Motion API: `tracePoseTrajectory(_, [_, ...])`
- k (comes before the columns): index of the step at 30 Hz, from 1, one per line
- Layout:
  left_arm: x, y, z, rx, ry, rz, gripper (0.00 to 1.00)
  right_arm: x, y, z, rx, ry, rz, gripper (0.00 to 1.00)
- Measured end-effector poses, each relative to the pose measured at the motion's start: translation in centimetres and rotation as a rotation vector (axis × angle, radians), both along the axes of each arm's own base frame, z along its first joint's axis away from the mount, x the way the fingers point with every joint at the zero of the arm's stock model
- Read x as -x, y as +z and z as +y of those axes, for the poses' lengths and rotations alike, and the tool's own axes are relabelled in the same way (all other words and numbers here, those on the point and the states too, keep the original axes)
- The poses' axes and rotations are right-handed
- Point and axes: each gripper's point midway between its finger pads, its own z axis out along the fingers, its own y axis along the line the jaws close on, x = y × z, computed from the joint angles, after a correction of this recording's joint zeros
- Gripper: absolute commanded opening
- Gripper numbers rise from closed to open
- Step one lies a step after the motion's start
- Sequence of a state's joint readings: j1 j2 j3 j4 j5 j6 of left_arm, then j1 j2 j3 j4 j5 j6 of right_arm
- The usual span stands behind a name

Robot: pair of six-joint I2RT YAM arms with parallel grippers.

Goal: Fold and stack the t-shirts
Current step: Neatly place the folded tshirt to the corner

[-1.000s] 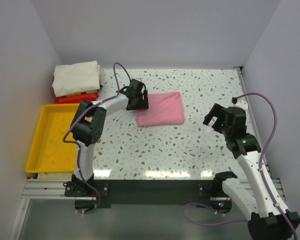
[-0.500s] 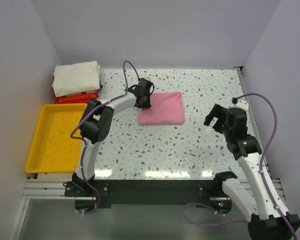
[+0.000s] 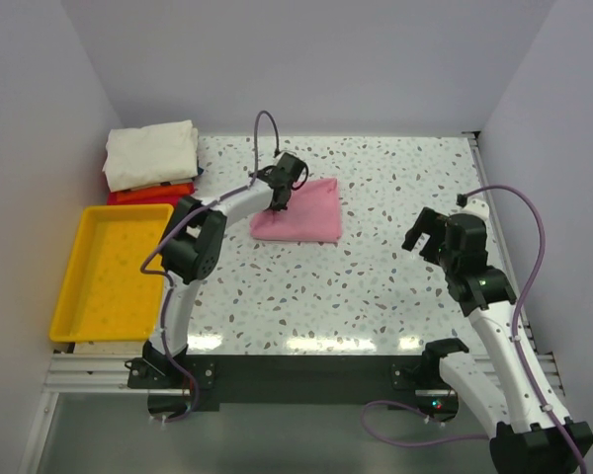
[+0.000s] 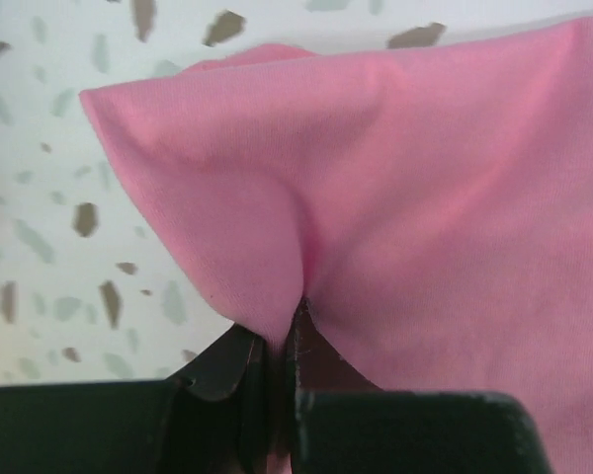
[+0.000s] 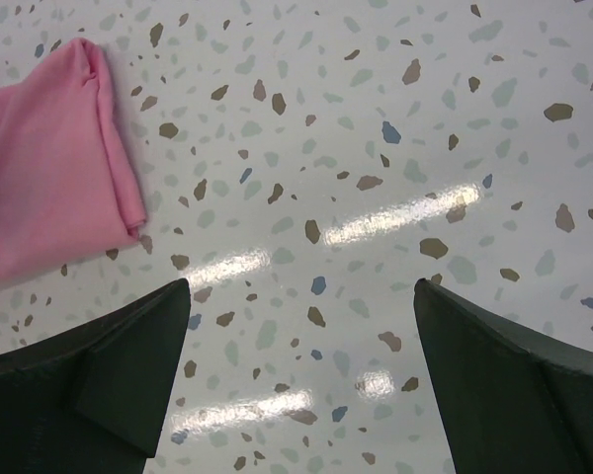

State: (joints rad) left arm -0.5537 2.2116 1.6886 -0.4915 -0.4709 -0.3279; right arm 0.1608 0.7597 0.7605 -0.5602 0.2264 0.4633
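Observation:
A folded light pink t-shirt [image 3: 298, 212] lies on the speckled table [image 3: 405, 197], a little left of centre. My left gripper [image 3: 280, 202] is shut on its left edge; the cloth [image 4: 395, 188] puckers into the closed jaws in the left wrist view. A stack of folded t-shirts stands at the back left: cream-white [image 3: 150, 153] on top, orange [image 3: 156, 190] and red under it. At the right of the table my right gripper [image 3: 430, 235] hangs open with nothing between its fingers [image 5: 109, 375]; the pink t-shirt [image 5: 49, 158] shows at its upper left.
A yellow plastic tray [image 3: 74, 286] sits at the left edge, in front of the t-shirt stack. White walls close in the table on the left, back and right. The metal frame rail [image 3: 296, 344] runs along the near edge.
My left gripper has closed on the pink t-shirt's left edge and dragged it leftward, turning it askew. The right arm has stayed put.

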Motion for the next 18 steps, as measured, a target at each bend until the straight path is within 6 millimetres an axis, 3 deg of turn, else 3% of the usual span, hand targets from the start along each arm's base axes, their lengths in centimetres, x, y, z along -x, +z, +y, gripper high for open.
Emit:
tracePoseTrajectory(4, [-1.3,2.2,3.4,-0.159,-0.017,-0.047,0.00,-0.1,-0.1,0.0,0.003,0.001,0.004,0.99])
tracePoseTrajectory(15, [-6.4,10.7,15.9,-0.442,0.109,-0.177,0.00,-0.3,-0.8,0.0,0.011,0.004,0.026,0.99])
tracePoseTrajectory(18, [-7.4,13.3,17.1,-0.485,0.125,-0.214,0.00,-0.3,-1.0,0.0,0.014,0.004,0.033,0.99])
